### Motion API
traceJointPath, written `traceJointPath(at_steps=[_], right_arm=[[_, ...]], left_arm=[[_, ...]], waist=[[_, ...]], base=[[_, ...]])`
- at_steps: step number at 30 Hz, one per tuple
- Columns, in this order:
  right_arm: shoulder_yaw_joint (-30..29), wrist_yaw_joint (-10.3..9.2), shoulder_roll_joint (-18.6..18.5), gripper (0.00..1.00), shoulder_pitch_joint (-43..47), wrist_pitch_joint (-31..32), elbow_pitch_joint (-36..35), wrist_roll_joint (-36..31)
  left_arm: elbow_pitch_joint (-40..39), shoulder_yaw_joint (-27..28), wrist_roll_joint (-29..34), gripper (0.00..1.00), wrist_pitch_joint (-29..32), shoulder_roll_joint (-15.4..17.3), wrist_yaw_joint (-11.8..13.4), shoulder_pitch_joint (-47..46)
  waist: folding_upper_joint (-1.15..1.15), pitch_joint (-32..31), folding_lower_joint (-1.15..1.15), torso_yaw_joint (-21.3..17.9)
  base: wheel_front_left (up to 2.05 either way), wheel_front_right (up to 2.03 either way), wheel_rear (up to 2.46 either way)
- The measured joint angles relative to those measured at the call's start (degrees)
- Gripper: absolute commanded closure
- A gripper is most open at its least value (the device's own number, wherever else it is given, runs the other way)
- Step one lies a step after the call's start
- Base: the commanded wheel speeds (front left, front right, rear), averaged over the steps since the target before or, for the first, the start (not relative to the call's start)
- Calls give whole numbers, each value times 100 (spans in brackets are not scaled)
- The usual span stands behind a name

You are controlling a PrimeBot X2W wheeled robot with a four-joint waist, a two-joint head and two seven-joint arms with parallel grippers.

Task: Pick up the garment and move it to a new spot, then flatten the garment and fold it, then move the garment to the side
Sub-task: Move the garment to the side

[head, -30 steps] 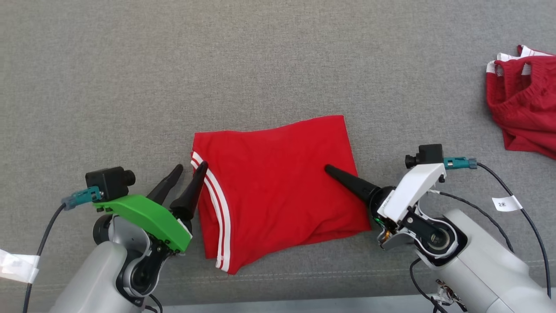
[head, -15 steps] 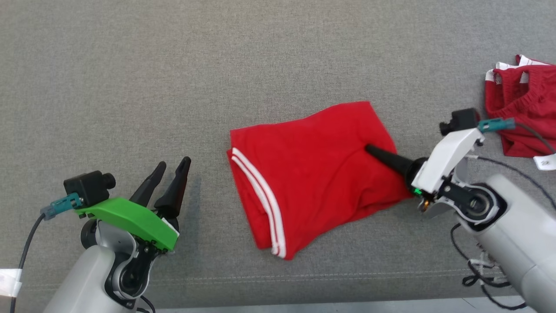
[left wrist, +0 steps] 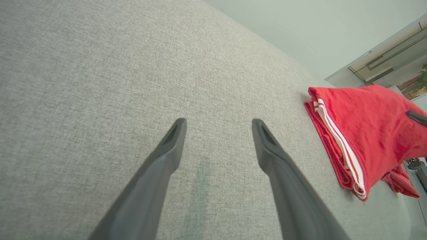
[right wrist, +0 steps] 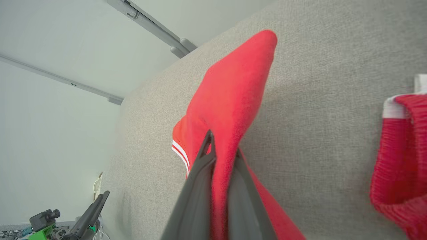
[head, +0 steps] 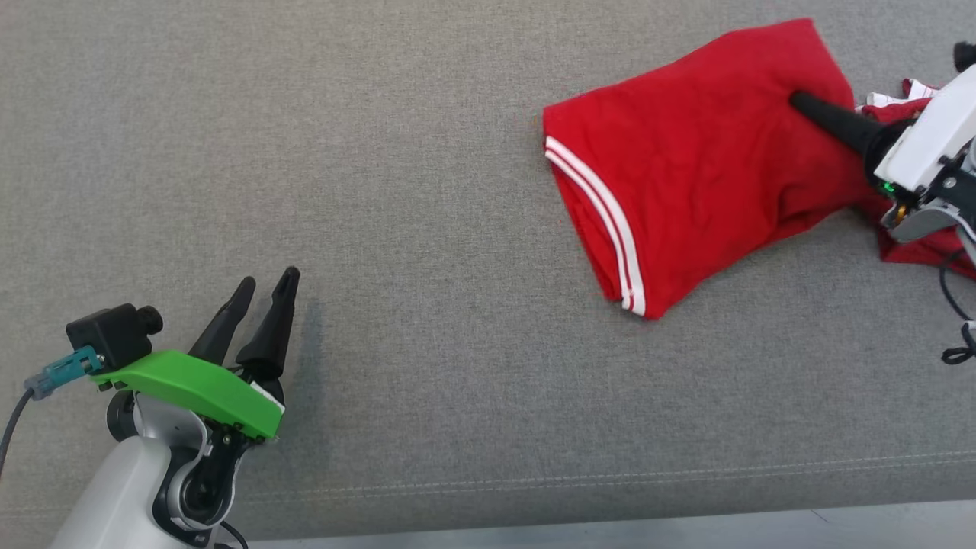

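Note:
The garment (head: 686, 160) is a folded red piece with two white stripes along one edge, at the upper right of the grey cushion. My right gripper (head: 801, 103) is shut on its right side; in the right wrist view the red cloth (right wrist: 230, 100) is pinched between both fingers and lifted off the surface. The left wrist view shows the garment (left wrist: 363, 123) at the right, striped edge toward me. My left gripper (head: 267, 280) stands open at the lower left, far from the garment, with bare cushion between its fingers (left wrist: 218, 123).
A second red garment with white trim (head: 915, 244) lies bunched at the right edge, partly under my right wrist, and shows again (right wrist: 400, 160) in the right wrist view. The grey cushion (head: 381, 152) has its front seam and edge along the bottom.
My right gripper has closed on the garment and carried it up and to the right, toward the other red garment. My left gripper has drawn back to the lower left, still open.

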Motion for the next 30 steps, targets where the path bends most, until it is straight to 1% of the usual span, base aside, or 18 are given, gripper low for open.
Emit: traceJointPath(at_steps=[5,11,21,23,26,28,30], right_arm=[[-164,-78,-220,100,-92,125,-11,68],[-325,-172,-332,100,-92,138,-90,146],[-655,-227,-623,100,-77,77,-214,289],[-731,-229,-695,100,-69,66,-223,370],[-872,-277,-848,100,-61,5,-238,437],[-976,-277,-915,100,-60,-14,-252,487],[-1071,-277,-954,100,-60,-59,-241,557]], left_arm=[[-153,55,0,0,-11,44,41,26],[-298,144,0,0,-18,191,157,112],[-580,192,0,0,20,304,237,118],[-653,189,1,0,65,333,287,118],[-717,164,11,0,127,369,311,117],[-808,138,12,0,193,408,393,117],[-878,131,16,0,246,463,414,116]], waist=[[0,90,0,-140],[0,181,0,-383],[0,342,0,-840],[0,385,0,-910],[0,468,0,-978],[0,531,0,-1005],[0,598,0,-1023]], base=[[0,0,0],[0,0,0],[0,0,0],[0,0,0],[0,0,0],[0,0,0],[0,0,0]])
